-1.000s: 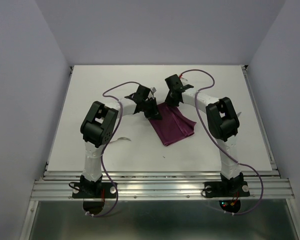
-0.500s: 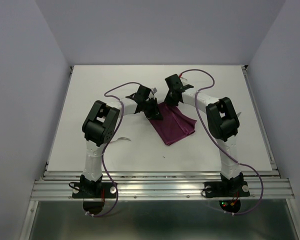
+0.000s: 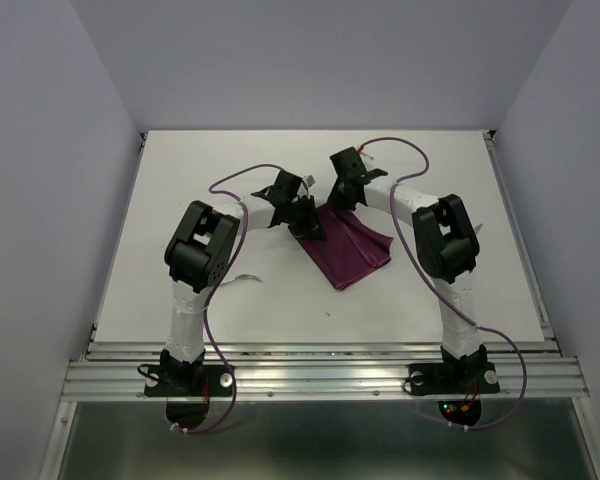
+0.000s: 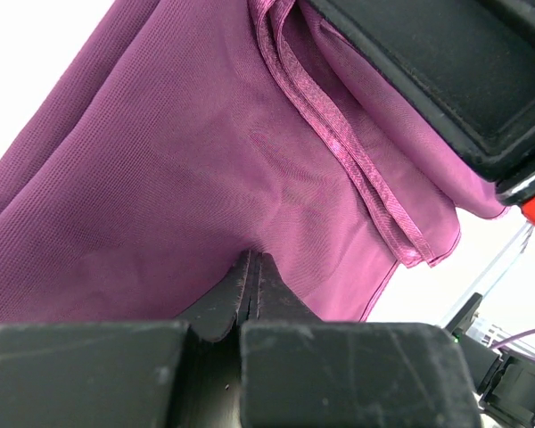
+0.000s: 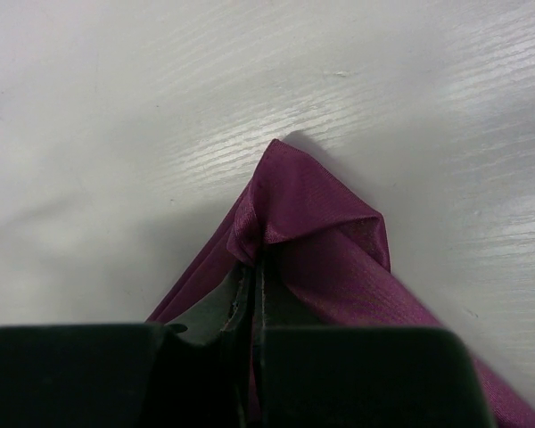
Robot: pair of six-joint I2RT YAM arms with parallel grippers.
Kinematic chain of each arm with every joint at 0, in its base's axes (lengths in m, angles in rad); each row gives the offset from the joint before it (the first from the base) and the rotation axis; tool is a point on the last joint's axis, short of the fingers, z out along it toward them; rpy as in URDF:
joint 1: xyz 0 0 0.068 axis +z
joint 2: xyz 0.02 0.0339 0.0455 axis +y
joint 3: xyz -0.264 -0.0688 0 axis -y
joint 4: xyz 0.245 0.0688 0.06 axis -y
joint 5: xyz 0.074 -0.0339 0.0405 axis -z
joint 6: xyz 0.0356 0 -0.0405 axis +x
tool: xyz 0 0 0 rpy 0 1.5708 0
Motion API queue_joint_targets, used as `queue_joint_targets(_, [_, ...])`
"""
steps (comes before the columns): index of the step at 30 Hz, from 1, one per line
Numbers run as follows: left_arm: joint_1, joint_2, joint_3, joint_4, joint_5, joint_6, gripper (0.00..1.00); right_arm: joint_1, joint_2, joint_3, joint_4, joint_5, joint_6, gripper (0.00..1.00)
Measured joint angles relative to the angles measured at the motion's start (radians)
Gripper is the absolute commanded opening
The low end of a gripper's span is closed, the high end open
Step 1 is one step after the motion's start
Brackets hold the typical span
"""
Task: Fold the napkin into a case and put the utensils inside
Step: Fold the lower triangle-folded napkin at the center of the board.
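- The left pincer (image 4: 252,259) is pressed together, and a fold of the thin, dark burgundy-purple cloth napkin (image 4: 205,160) is pinched at its tips. A doubled hem is seen running across the cloth beyond it.
- The right pincer (image 5: 254,254) is likewise closed. A corner of the napkin is gathered between its fingers and drawn up into a small peak just above the white table (image 5: 160,89).
- From overhead, both pincers are found close together at the far edge of the napkin. The rest of the cloth lies as a rough, doubled rectangle near the middle of the table, between the two arms.
- A slim pale thing, taken to be one of the utensils (image 3: 245,279), lies on the table beside the left arm, well apart from the napkin. It is too small to be told further, and a second cannot be made out.
- The folding step is judged to be in hand: no narrow case is formed yet, and nothing has been put inside.
- For the next move, the two pinched points would need to be carried together over the cloth and kept level. That way the fold lands straight and the lower layers are not dragged.
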Motion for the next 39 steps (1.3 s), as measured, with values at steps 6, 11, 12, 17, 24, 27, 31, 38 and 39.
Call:
queue_joint_targets(6, [0.000,0.004,0.002,0.003,0.007,0.000,0.00,0.000,0.000,0.000,0.001,-0.008,-0.004,0.01])
queue_joint_targets(11, [0.000,0.012,0.010,0.005,0.018,0.000,0.00,0.000,0.000,0.003,0.002,-0.018,-0.009,0.01])
queue_joint_targets(12, [0.000,0.014,0.013,0.006,0.021,0.000,0.00,0.000,0.000,0.006,0.002,-0.021,-0.010,0.01])
queue_joint_targets(17, [0.000,0.018,0.014,0.009,0.027,0.000,0.00,0.000,0.000,0.013,0.016,-0.030,-0.010,0.01])
queue_joint_targets(24, [0.000,0.019,0.014,0.011,0.028,0.000,0.00,0.000,0.000,0.019,0.019,-0.035,-0.010,0.01])
queue_joint_targets(27, [0.000,0.019,0.014,0.011,0.029,0.000,0.00,0.000,0.000,0.029,0.021,-0.045,-0.010,0.01])
queue_joint_targets(31, [0.000,0.019,0.014,0.012,0.029,0.000,0.00,0.000,0.000,0.034,0.026,-0.053,-0.010,0.01])
queue_joint_targets(38, [0.000,0.020,0.014,0.014,0.031,0.000,0.00,0.000,0.000,0.034,0.027,-0.067,-0.010,0.01])
queue_joint_targets(39, [0.000,0.020,0.014,0.014,0.031,0.000,0.00,0.000,0.000,0.034,0.029,-0.070,-0.010,0.01])
